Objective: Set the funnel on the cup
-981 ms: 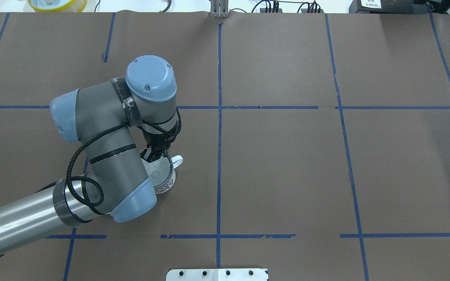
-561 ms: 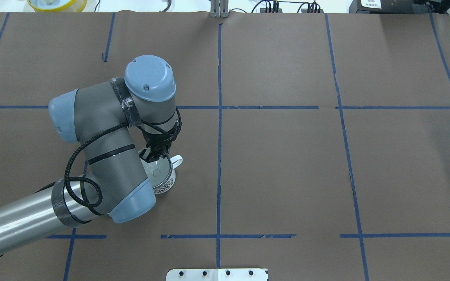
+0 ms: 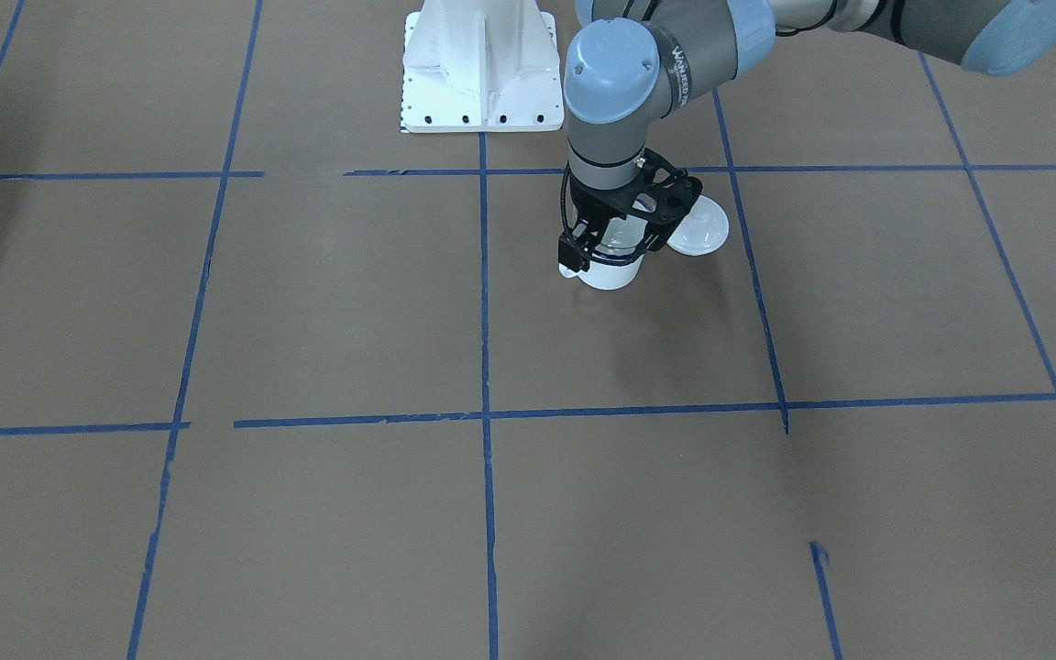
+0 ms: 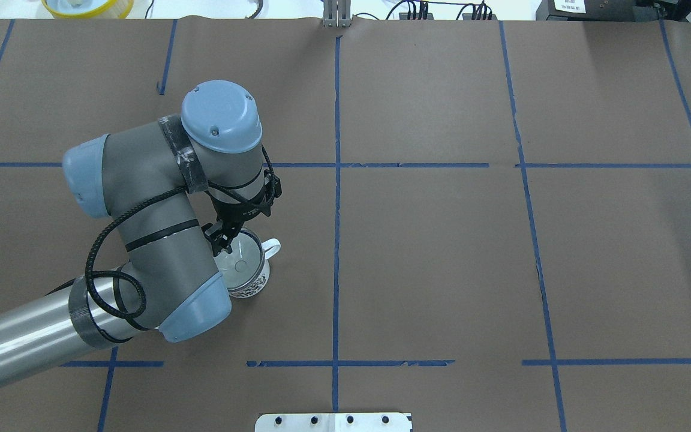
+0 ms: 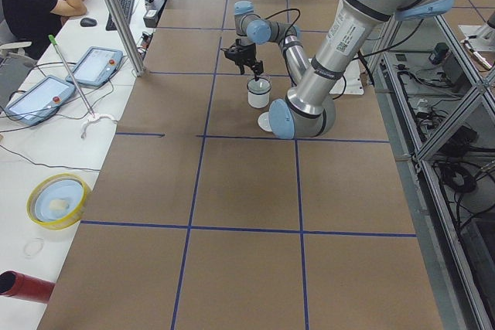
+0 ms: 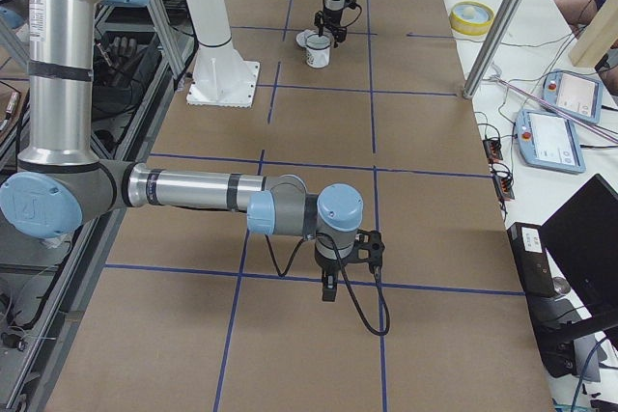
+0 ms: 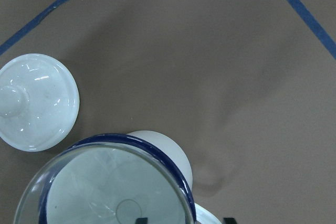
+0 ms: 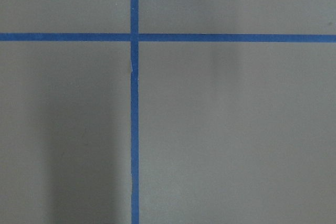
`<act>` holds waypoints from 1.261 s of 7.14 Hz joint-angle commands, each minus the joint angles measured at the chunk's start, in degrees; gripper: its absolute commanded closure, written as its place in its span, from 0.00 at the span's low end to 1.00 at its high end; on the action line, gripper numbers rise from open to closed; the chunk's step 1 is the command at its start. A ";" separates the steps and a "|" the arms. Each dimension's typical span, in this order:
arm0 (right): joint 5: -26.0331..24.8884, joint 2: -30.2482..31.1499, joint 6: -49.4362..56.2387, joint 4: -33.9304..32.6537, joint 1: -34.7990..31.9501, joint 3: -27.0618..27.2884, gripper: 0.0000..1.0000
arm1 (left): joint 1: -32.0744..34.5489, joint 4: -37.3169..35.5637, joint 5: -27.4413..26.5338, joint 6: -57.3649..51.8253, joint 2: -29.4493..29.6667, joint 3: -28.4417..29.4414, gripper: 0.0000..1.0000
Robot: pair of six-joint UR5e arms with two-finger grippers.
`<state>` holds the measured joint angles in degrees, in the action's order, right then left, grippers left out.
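The white cup [image 4: 257,284] with a dark blue rim stands left of the table's middle, its handle [image 4: 272,245] pointing right. The clear funnel [image 4: 241,264] sits in its mouth, its rim standing above the cup's rim, as the left wrist view [image 7: 105,192] shows. My left gripper [image 4: 224,242] hovers over the cup's far-left edge, open and holding nothing. Its two fingertips [image 7: 139,220] stand apart at the bottom of the left wrist view. My right gripper [image 6: 328,292] shows only in the exterior right view, low over bare table. It is open.
A round white knobbed lid [image 7: 37,103] lies flat on the table right beside the cup, also seen in the front view [image 3: 700,229]. Brown paper with blue tape lines [image 4: 337,240] covers the table. The robot's white base [image 3: 480,64] stands at the near edge.
My left arm and gripper have risen a little from the funnel's rim. The funnel stays seated in the cup.
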<state>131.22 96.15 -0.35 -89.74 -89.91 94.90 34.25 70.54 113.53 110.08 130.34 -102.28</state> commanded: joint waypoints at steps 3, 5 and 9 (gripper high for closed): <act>0.00 0.00 0.00 0.00 0.00 0.02 0.00 | 13.52 0.91 1.25 -33.87 -7.63 -9.69 0.00; 0.00 0.00 0.00 0.00 0.00 0.02 0.00 | 25.88 10.08 11.49 -55.56 -18.56 -8.91 0.00; 0.00 0.00 0.00 0.00 0.00 -0.06 0.00 | 51.81 12.95 17.08 -106.08 -31.09 4.67 0.00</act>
<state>131.22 96.15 -0.35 -89.74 -89.91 94.85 77.53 83.28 130.23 20.21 102.19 -103.16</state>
